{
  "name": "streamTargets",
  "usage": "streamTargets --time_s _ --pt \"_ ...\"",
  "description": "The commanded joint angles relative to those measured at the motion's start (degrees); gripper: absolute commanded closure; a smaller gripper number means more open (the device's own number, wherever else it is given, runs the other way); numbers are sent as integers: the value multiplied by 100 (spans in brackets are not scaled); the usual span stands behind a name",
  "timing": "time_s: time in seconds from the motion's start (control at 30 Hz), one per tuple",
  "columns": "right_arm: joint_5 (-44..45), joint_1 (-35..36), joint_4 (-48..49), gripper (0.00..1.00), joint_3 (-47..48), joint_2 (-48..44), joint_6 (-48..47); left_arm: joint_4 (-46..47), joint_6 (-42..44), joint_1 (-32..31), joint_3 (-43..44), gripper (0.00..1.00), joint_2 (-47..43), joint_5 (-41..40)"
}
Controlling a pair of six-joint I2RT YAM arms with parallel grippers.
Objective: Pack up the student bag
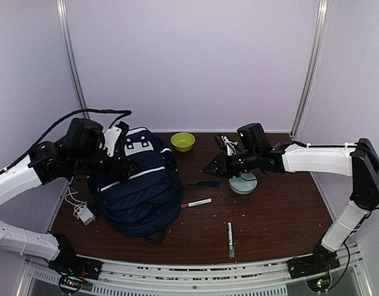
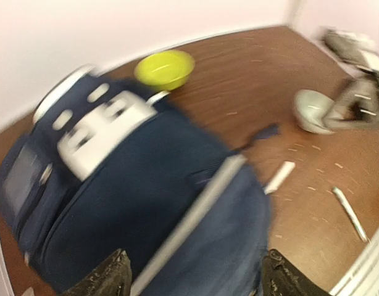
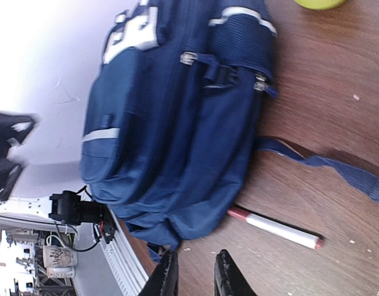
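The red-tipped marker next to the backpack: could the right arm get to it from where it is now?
Probably yes. The marker lies uncovered on the table beside the backpack, and the right arm's fingers hover close by with nothing between them and it.

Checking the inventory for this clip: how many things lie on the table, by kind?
Large navy-blue fabric backpack: 1
Small yellow-green round bowl: 1
White pens: 2, a red-capped marker and a slim pale pen
White charger with cable: 1
Pale grey round dish: 1
Dark item wound with white cord: 1
Total: 7
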Motion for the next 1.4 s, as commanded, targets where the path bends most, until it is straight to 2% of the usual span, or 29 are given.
streamTargets --time_s 0.0,0.13,0.37,0.53,0.67,0.87,0.97,1.07,1.13,1.27,1.37 --pt "177 301 -109 78 586 42 -120 -72 -1126 835 -906 24 -571 120" --pt "214 583 -162 77 1045 393 -3 -72 -1366 1262 -1419 20 -1277 -310" --pt "151 1022 6 77 1719 981 251 269 -1416 2258 -2224 12 -1932 303" --pt "238 1212 24 70 2052 1292 418 823 -1206 3059 -2503 11 -1656 1195" --pt "219 1252 285 68 2151 1599 764 1344 -1102 3496 -2585 11 -1268 1609" --pt "333 1298 459 65 2413 2057 1116 1406 -589 3593 -2196 12 -707 1900" --pt "199 1310 610 65 2607 2237 1292 1450 -136 3275 -2168 12 -1146 2022" --pt "110 1320 885 67 2744 2339 1536 1413 632 2184 -2143 13 -1743 1297" --pt "49 1317 1023 69 2840 2385 1663 1255 1011 1731 -2110 15 -1916 1041" --pt "-31 1324 1267 72 2919 2286 1794 765 1652 1023 -1932 17 -1752 569" --pt "-83 1344 1571 73 2923 2157 1917 542 2240 366 -1703 12 -1178 17"
